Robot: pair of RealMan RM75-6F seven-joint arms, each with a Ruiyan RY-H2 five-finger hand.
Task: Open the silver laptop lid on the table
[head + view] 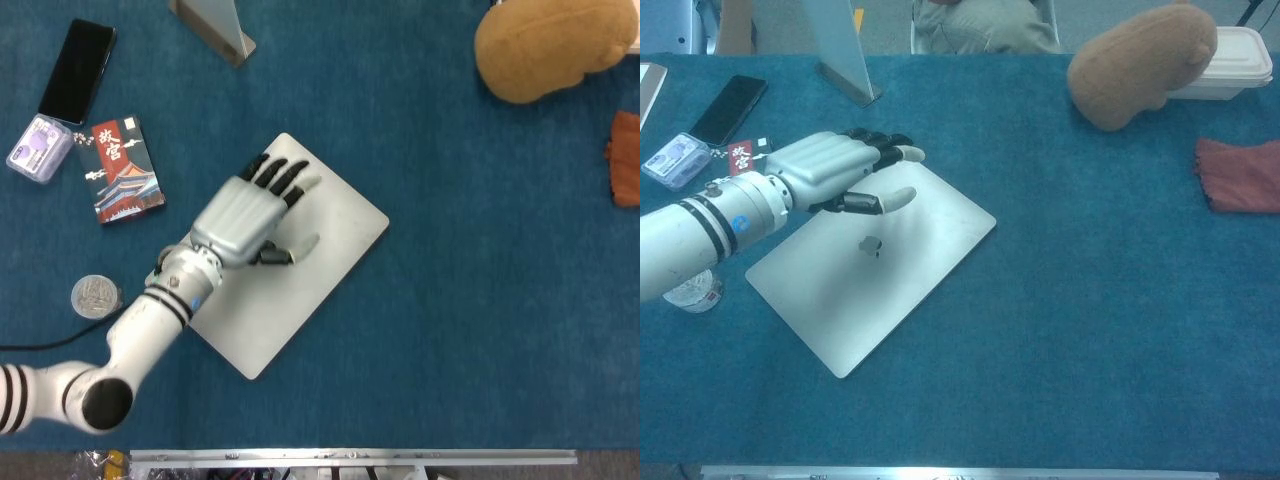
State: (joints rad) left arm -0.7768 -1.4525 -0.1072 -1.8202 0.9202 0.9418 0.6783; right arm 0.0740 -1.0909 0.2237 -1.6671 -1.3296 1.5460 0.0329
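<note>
The silver laptop (300, 290) lies flat on the blue table with its lid closed and its logo facing up (871, 245). My left hand (245, 215) hovers above the laptop's far left part with the fingers stretched out and the thumb apart, holding nothing. In the chest view the left hand (835, 170) is clearly raised off the lid near the far corner, with its shadow on the lid below. The forearm crosses the laptop's left edge. My right hand shows in neither view.
A black phone (77, 70), a small purple-white box (38, 148), a printed booklet (125, 170) and a round clear container (95, 297) lie to the left. A grey stand (215, 25) is at the back. A brown plush (550, 45) and red cloth (625, 160) sit right.
</note>
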